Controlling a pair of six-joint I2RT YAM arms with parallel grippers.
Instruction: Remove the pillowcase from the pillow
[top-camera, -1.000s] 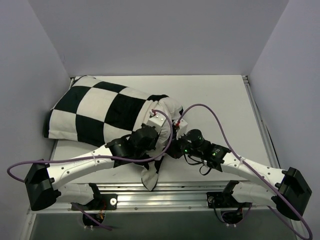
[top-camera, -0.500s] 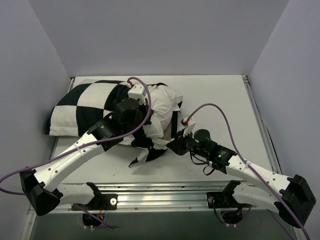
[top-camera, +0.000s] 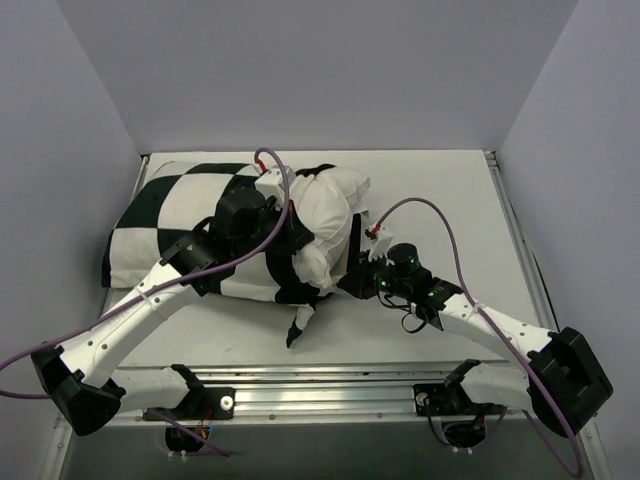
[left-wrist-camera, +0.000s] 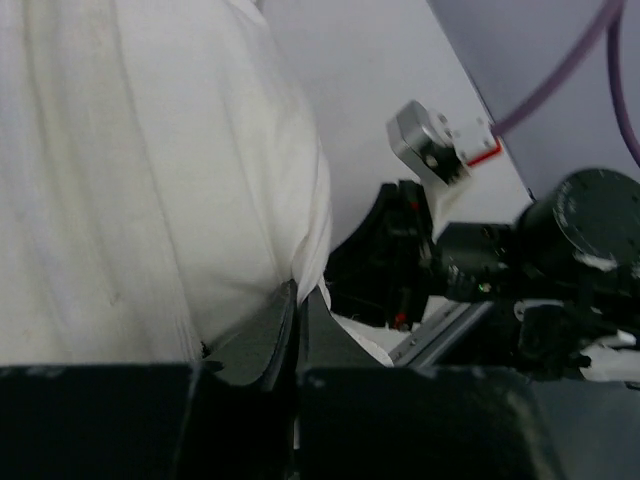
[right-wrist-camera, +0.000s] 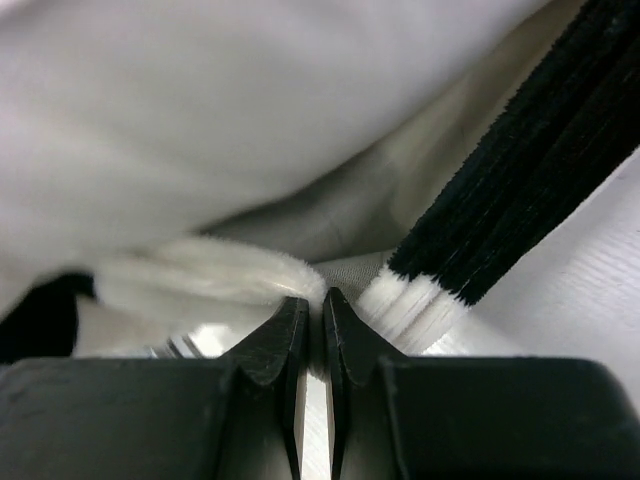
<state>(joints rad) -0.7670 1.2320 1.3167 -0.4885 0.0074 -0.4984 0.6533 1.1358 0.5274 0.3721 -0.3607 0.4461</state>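
Step in hand: mid-strip. The pillowcase (top-camera: 180, 215) covers the far-left bulk of the pillow (top-camera: 330, 205). The pillow's white end bulges out of the case mouth near table centre, so it reads as roughly a third out.

Left gripper (left-wrist-camera: 297, 300): fingers pressed together, with a thin edge of white fabric nipped at the tips. It looks like pillow skin right at the case mouth, though case lining can't be ruled out.

Right gripper (right-wrist-camera: 312, 308): fingers almost touching, pinching a thin fold of the case's plush hem, with the white pile edge to the left of the tips and a black square to the right. The pillow's smooth surface sits just above.

Next move, as a judgement: the two grips need to pull in opposite directions, with the hem dragged back over the pillow body and the pillow anchored. Both pinches are shallow, so slip is the risk. A slow pull and a re-grip deeper on the hem are likely needed.

In the way: the two wrists sit close together at the case mouth. The purple cable (top-camera: 420, 205) loops over the right arm close to the pillow. A loose case corner (top-camera: 300, 325) trails toward the near rail (top-camera: 330, 385). The pillowcase's far-left end lies against the left wall (top-camera: 90, 150), so there's little room to slide it that way. The table (top-camera: 450, 200) is open on the right.
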